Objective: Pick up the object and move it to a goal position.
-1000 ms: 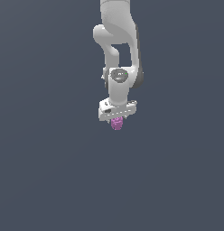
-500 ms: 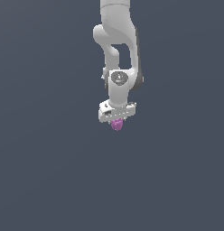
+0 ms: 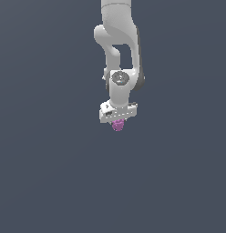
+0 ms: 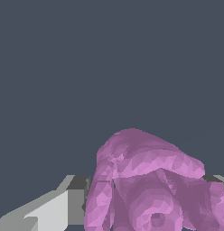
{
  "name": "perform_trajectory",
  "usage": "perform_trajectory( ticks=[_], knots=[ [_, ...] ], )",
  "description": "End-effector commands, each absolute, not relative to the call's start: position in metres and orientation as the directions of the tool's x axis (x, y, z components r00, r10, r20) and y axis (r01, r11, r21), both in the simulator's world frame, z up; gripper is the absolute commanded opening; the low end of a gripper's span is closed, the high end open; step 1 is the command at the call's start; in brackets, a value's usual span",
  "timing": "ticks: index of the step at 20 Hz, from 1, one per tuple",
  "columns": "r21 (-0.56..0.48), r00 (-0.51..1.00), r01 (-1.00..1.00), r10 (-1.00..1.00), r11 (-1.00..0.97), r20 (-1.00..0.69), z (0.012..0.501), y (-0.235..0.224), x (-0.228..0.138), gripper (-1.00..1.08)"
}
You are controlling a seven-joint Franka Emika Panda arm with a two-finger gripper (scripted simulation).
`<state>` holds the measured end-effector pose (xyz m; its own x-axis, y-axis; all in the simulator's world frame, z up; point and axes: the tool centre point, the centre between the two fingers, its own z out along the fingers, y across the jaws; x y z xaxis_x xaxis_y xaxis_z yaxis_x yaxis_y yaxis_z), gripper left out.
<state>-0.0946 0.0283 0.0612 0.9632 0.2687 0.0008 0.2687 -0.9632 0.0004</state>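
Observation:
The object [image 3: 117,125] is a small magenta-purple lumpy item. In the exterior view it hangs just below the white gripper [image 3: 117,124], near the picture's middle. The gripper is shut on it, and the white arm reaches down from above. In the wrist view the object [image 4: 145,185] fills the near part of the picture, ridged and irregular, with one grey-white finger [image 4: 73,198] beside it. The other finger is mostly hidden behind the object. No goal marker shows in either view.
A plain dark grey-blue background surrounds the arm in both views. No other objects, edges or containers show.
The gripper has stayed shut on the object. Arm and object stand almost where they were a second ago, with at most a slight shift.

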Motion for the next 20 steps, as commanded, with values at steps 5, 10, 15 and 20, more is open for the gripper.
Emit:
perform_trajectory(
  ticks=[5,10,15,20],
  knots=[
    [0.001,0.963,0.269,0.269,-0.963,0.001,0.079,0.031,-0.096,-1.00],
    [0.001,0.963,0.269,0.269,-0.963,0.001,0.107,0.035,-0.099,-1.00],
    [0.001,0.963,0.269,0.269,-0.963,0.001,0.148,0.041,-0.102,-1.00],
    [0.001,0.963,0.270,0.270,-0.963,0.001,0.198,0.049,-0.107,-1.00]
  ],
)
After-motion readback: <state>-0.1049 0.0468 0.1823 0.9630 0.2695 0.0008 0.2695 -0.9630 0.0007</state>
